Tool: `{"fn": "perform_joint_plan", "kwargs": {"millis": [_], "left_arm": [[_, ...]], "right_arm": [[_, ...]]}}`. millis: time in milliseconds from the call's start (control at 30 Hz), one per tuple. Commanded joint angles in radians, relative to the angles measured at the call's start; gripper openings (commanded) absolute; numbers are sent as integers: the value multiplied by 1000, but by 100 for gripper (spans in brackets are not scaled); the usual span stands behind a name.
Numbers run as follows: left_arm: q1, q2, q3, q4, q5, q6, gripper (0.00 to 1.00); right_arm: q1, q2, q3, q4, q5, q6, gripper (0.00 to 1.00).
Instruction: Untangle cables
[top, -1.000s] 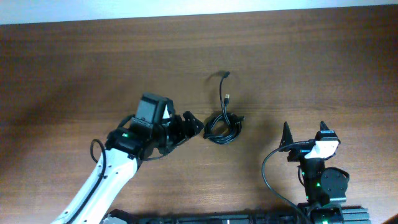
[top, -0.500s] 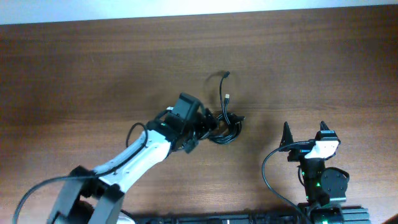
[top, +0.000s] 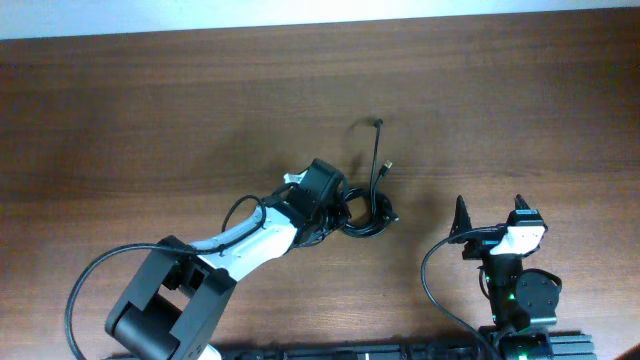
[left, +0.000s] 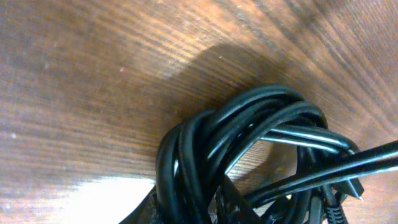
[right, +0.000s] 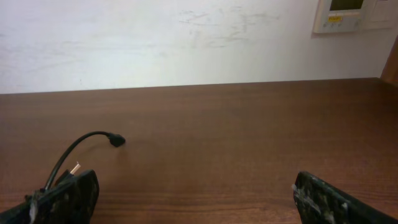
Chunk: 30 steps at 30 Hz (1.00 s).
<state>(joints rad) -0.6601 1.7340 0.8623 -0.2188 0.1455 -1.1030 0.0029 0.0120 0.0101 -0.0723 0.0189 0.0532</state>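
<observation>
Right at the left gripper (top: 336, 207), the fingers are pressed into the cables (top: 380, 213), and I cannot tell whether they clamp a strand; its wrist view shows only glossy black coils. The clump lies right of the table's (top: 150, 120) middle, nearer the robots' edge, with two loose ends reaching toward the far edge. The right gripper (top: 490, 208) sits well apart by the near edge, fingers (right: 68, 199) spread wide.

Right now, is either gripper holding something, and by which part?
Right gripper: open, empty. Left gripper is at the left edge of the knotted clump of thin black cables; a grip cannot be confirmed.
</observation>
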Motion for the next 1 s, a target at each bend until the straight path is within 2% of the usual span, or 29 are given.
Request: {"fn": "perform_joint_plan", "kwargs": {"millis": [0, 167, 233, 333, 433, 533, 600, 700, 800, 967], "left_arm": [[2, 16, 12, -2, -42, 192, 0], [9, -40, 12, -15, -43, 478, 0], [14, -90, 12, -42, -77, 546, 0], [17, -186, 12, -110, -199, 578, 0], [15, -211, 12, -134, -199, 579, 0], [15, -212, 12, -135, -221, 653, 0], [15, -214, 12, -155, -221, 658, 0], [15, -242, 12, -184, -222, 774, 0], [15, -322, 12, -187, -226, 814, 0], [15, -495, 12, -187, -266, 813, 0]], "right_arm": [[9, -6, -5, -7, 16, 8, 99], [9, -6, -5, -7, 16, 8, 99], [9, -6, -5, -7, 16, 8, 99], [9, -6, -5, -7, 16, 8, 99], [9, -6, -5, -7, 16, 8, 99], [9, -6, -5, -7, 16, 8, 99], [9, -6, -5, -7, 16, 8, 99], [9, -6, -5, -7, 16, 8, 99], [9, -6, -5, -7, 16, 8, 99], [9, -6, -5, -7, 16, 8, 99]]}}
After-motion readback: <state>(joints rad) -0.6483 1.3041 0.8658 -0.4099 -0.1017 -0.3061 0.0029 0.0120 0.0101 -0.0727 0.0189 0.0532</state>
